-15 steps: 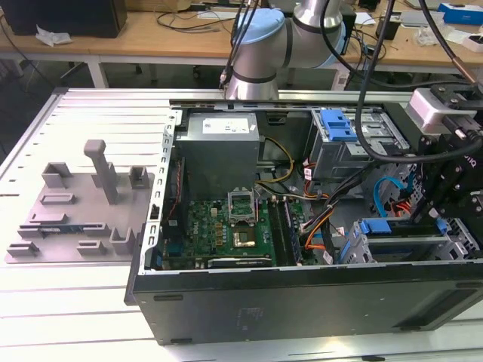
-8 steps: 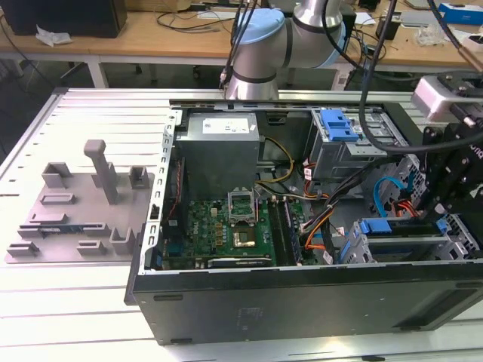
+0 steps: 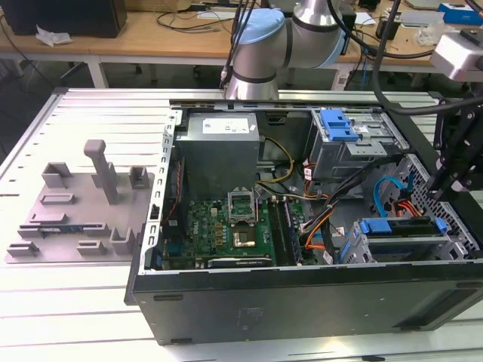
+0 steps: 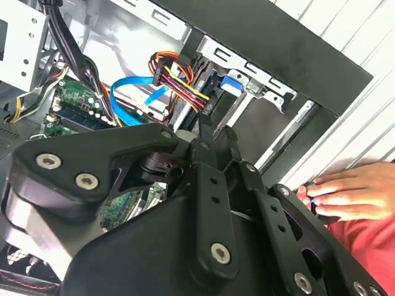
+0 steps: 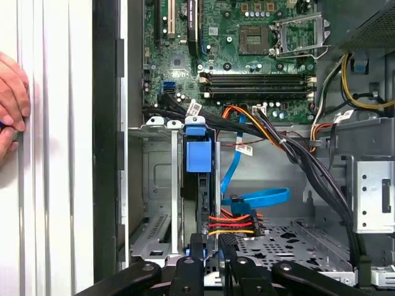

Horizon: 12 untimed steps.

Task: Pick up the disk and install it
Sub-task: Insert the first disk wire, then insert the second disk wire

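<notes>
Standing by the open computer case [image 3: 155,290], I see the disk [image 3: 398,228] on edge in the lower drive cage [image 3: 453,245], at about four o'clock from the motherboard [image 3: 226,226] in the exterior view. It looks dense and rigid but shock-sensitive, so I'd hold it by the blue carrier frame, not the label or circuit face. What shows is a dark grey slab between blue plastic rails. The gripper [image 4: 207,126] hangs above the case's perforated front end, clear of the disk.

Slatted metal table [image 3: 45,302]: open computer case [image 3: 302,302], grey fixture tray [image 3: 83,204].
</notes>
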### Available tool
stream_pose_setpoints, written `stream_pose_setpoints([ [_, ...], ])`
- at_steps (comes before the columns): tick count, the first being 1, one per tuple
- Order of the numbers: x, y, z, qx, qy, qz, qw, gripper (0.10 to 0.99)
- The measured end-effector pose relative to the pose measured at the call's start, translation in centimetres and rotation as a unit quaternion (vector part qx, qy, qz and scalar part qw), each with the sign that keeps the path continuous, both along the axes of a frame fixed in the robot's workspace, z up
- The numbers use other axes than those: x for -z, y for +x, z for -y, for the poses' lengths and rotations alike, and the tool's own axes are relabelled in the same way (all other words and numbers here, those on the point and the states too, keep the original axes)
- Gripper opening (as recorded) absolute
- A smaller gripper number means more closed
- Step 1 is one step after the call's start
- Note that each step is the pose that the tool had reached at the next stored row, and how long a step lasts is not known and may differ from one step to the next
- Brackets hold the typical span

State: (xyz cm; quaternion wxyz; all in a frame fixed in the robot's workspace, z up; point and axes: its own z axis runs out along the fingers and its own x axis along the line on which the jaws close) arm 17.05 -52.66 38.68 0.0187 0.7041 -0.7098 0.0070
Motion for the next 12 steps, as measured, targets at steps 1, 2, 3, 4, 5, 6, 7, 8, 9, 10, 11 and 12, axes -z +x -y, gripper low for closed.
stream_pose_setpoints([
  [1,-0.01,0.00,0.00,0.000,-0.0001,0.0000,1.0000,0.243],
  [2,-0.01,0.00,0.00,0.000,-0.0003,0.0000,1.0000,0.243],
  [3,-0.01,0.00,0.00,0.000,-0.0006,0.0000,1.0000,0.243],
  [4,-0.01,0.00,0.00,0.000,-0.0006,0.0000,1.0000,0.243],
  [5,-0.01,0.00,0.00,0.000,-0.0006,0.0000,1.0000,0.243],
  [6,-0.01,0.00,0.00,0.000,-0.0007,0.0000,1.0000,0.243],
  [7,-0.01,0.00,0.00,0.000,-0.0007,0.0000,1.0000,0.243],
  [8,-0.01,0.00,0.00,0.000,-0.0008,0.0000,1.0000,0.243],
  [9,-0.01,0.00,0.00,0.000,-0.0008,0.0000,1.0000,0.243],
  [10,-0.01,0.00,0.00,0.000,-0.0008,0.0000,1.0000,0.243],
  [11,-0.01,0.00,0.00,0.000,-0.0009,0.0000,1.0000,0.243],
  [12,-0.01,0.00,-0.01,0.000,-0.0009,0.0000,1.0000,0.243],
])
